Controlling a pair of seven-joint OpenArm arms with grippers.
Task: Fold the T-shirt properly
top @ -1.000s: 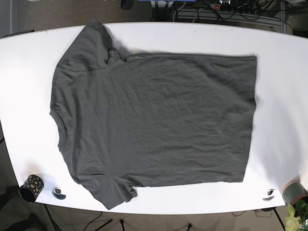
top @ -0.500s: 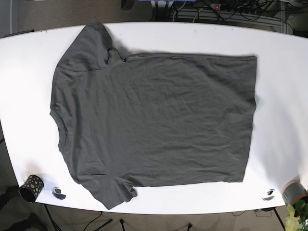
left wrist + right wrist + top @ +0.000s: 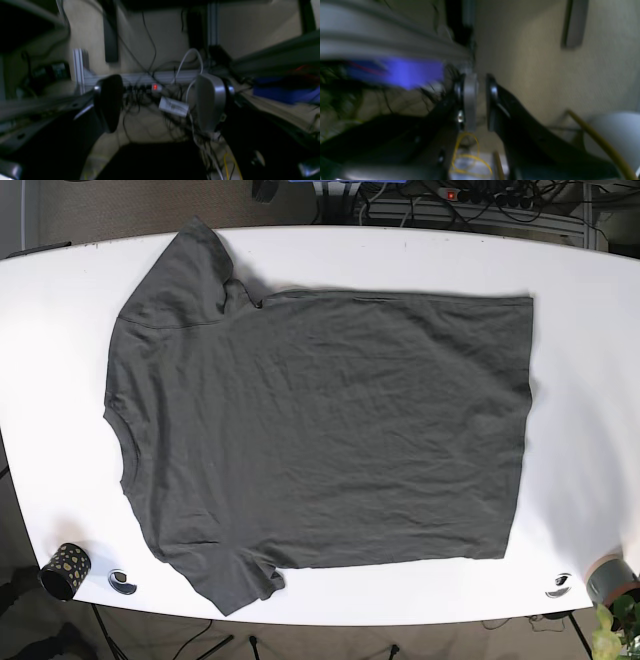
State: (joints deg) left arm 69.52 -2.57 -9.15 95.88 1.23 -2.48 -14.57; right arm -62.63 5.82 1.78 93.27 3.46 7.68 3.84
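A dark grey T-shirt lies spread flat on the white table, neck to the left, hem to the right, one sleeve at the top left and one at the bottom left. Neither arm shows in the base view. In the left wrist view my left gripper is open, its fingers wide apart with nothing between them, facing cables and a metal rail away from the table. In the blurred right wrist view my right gripper has its fingers almost together and holds nothing. The shirt is out of sight in both wrist views.
A black dotted cup and a small round object sit at the table's front left edge. Another small object and a grey roll are at the front right. A power strip and cables lie beyond the far edge.
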